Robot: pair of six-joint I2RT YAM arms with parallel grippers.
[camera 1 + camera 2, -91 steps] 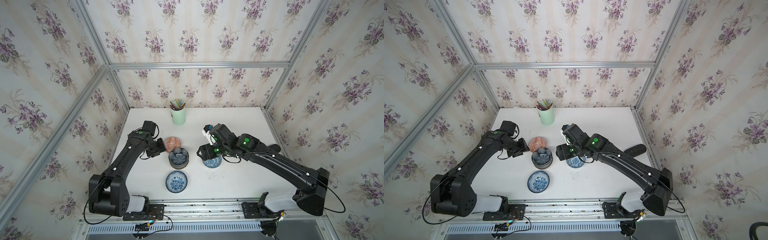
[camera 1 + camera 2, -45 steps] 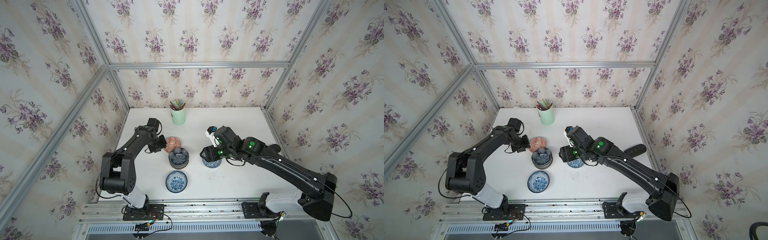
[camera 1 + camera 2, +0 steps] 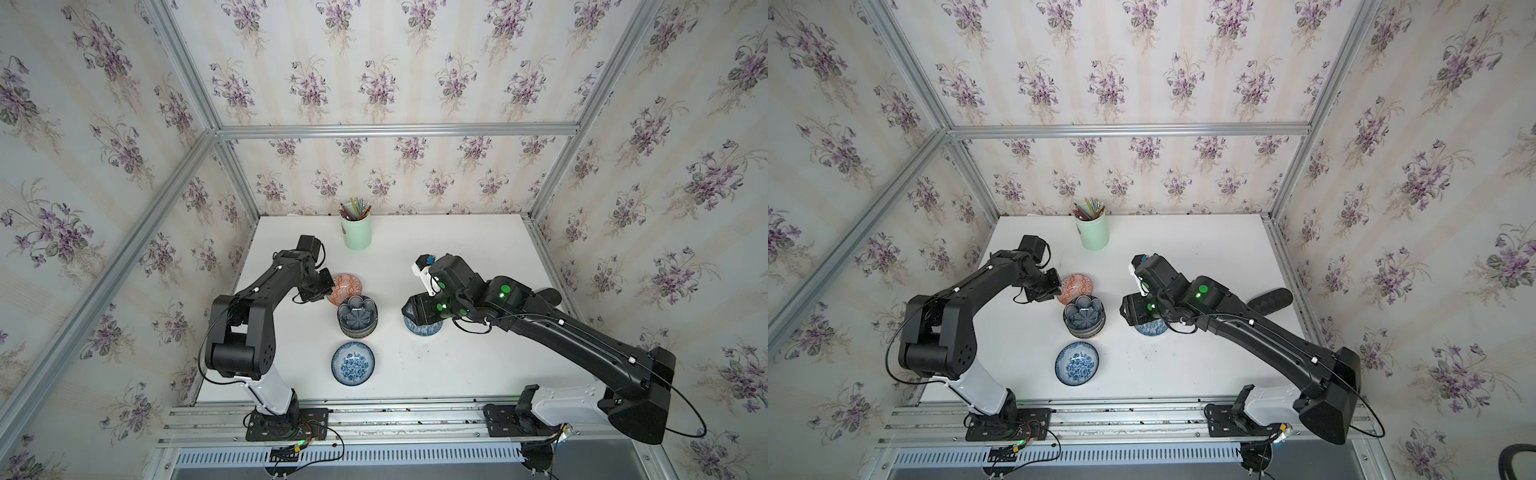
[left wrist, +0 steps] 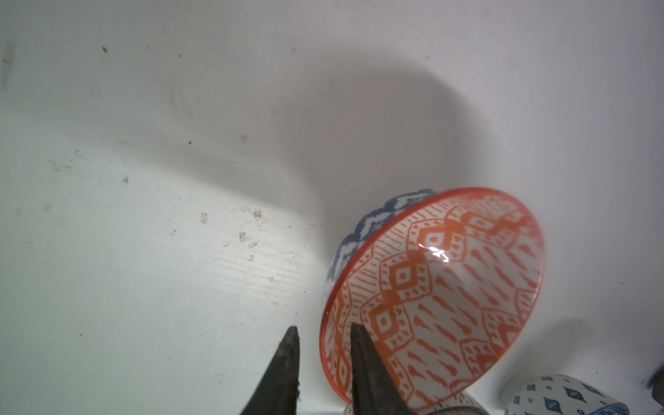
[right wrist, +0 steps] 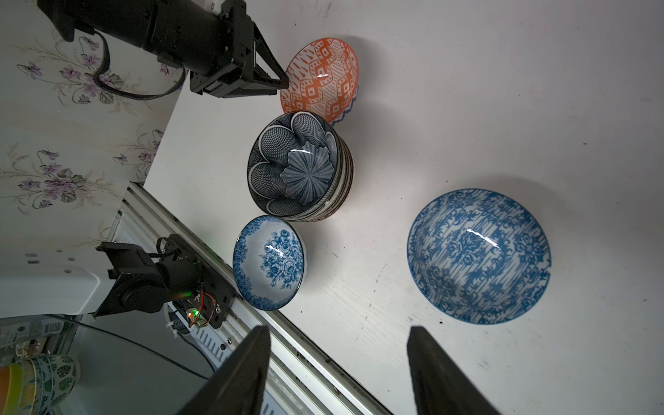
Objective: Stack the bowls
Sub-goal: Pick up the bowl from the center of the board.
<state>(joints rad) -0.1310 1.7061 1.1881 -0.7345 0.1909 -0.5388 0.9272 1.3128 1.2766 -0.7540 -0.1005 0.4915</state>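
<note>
Entry: bowl stacking, pickup step in hand. L gripper is straddling the rim of the round orange geometric ceramic bowl, one finger inside, one outside, gap narrow; whether it's pinching yet, can't tell. Bowl is sitting on the white table just beside the stack w/ the dark navy petal bowl on top. L arm is reaching low, wrist angling toward stack. R gripper is hanging w/ jaws spread wide, nothing between, by the blue-and-white damask ceramic bowl; R arm is stretching across, wrist pitching down. Blue floral ceramic bowl is lying alone nearer the robot. Next, likely: seat pinch on rim, lift clear, centre over stack before release
</note>
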